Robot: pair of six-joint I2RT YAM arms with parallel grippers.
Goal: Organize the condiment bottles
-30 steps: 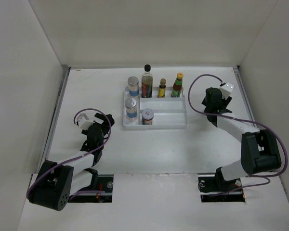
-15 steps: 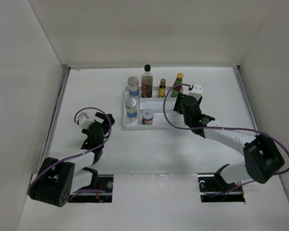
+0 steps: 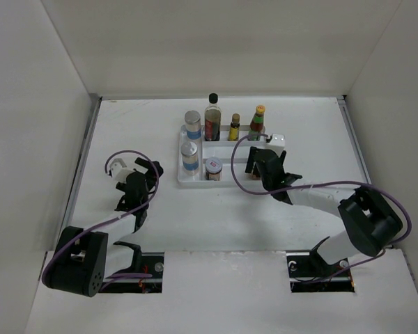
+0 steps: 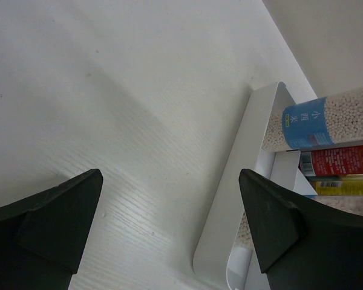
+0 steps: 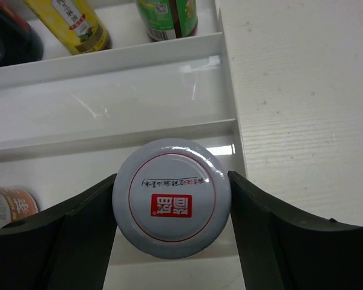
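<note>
White-lidded jar [image 5: 171, 208] pinched by right gripper [image 5: 171, 194], lower centre, over tray [image 5: 109, 115]; left gripper [image 4: 169, 181] spread wide.

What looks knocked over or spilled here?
Nothing stands out. The condiment bottles stand upright in the white divided plastic tray, nothing spilled. One round white-lidded jar is gripped by the right pincer at the tray's near right corner.

walls [image 3: 216, 42]: plain white panels on three sides | table [image 3: 125, 125]: white, faint wood grain | light: even
</note>
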